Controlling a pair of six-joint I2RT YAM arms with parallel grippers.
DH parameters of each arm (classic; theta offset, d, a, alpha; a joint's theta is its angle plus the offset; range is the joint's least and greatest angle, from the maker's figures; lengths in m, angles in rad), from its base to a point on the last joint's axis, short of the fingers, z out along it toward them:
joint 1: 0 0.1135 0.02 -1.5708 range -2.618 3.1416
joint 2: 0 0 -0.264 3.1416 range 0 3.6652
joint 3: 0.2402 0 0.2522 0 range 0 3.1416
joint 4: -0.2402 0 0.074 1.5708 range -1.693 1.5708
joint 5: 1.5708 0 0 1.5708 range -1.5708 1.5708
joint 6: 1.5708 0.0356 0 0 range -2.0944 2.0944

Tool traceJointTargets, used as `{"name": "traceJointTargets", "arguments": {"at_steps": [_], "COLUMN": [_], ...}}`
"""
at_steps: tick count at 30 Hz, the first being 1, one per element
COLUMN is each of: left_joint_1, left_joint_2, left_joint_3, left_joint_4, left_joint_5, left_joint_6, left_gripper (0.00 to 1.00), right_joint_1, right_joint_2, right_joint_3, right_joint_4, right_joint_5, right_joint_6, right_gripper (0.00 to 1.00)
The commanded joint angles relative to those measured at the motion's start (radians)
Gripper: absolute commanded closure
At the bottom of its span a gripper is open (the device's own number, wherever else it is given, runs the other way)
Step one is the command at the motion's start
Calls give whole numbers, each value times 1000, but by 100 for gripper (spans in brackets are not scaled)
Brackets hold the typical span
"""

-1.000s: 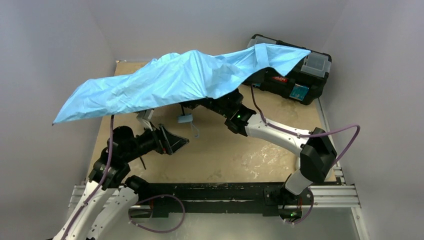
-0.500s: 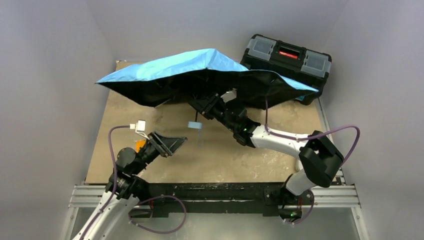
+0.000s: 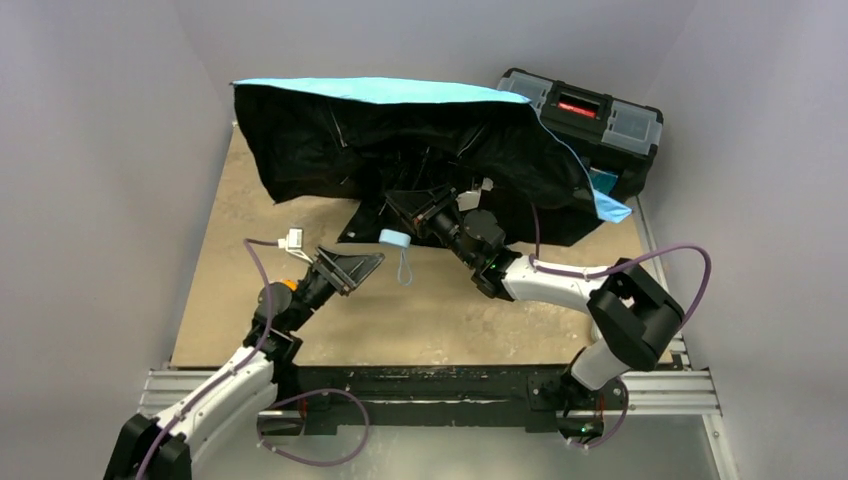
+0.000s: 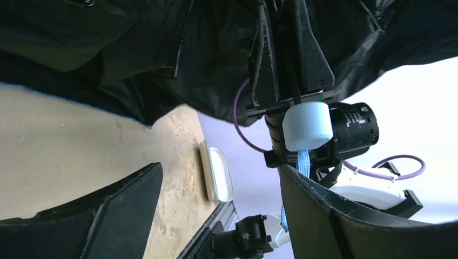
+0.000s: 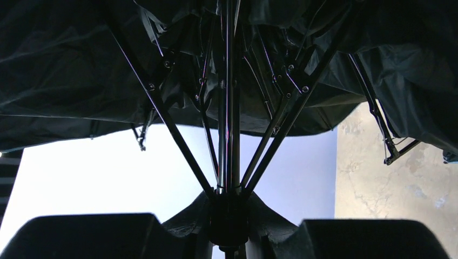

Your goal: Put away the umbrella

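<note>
Canopy fabric fills the far half of the room. The umbrella [image 3: 400, 150] hangs spread open above the back of the counter [image 3: 210, 280], tipped so its black underside faces the arms. Only a strip of light blue shows along the top edge. The right tool [image 3: 428, 212] is clamped on the black shaft just above the pale blue handle [image 3: 396, 238], whose strap dangles free. The left tool [image 3: 350, 268] has its fingers wide apart with nothing between them. It hovers just beside the handle without touching it.

I'd judge the umbrella light but awkward. The cloth is soft and floppy, the ribs [image 5: 178, 135] are thin and easy to bend, and the spread looks likely to catch on anything close. Shaft and handle look like the only firm places to hold.

The canopy hides the counter's back edge and part of the black toolbox [image 3: 610, 120]. A pale oblong case [image 4: 216, 175] at the counter's edge shows only from the left wrist. A small orange thing [image 3: 287, 284] beside the left arm is too covered to name.
</note>
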Motion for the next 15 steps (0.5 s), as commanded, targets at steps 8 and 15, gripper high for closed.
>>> {"name": "traceJointTargets", "arguments": {"at_steps": [8, 15], "left_joint_1": [-2, -3], "left_joint_2": [2, -64], "left_joint_3": [47, 160], "left_joint_4": [236, -58], "left_joint_5": [39, 45], "left_joint_6": [49, 197], "left_gripper": [19, 18], "right_joint_1": [4, 18], "right_joint_2": [19, 58], "right_joint_3": [-5, 2], "right_joint_4": [153, 173], "right_joint_5": [-22, -29], "right_joint_6": [89, 89], "right_gripper": [100, 100]}}
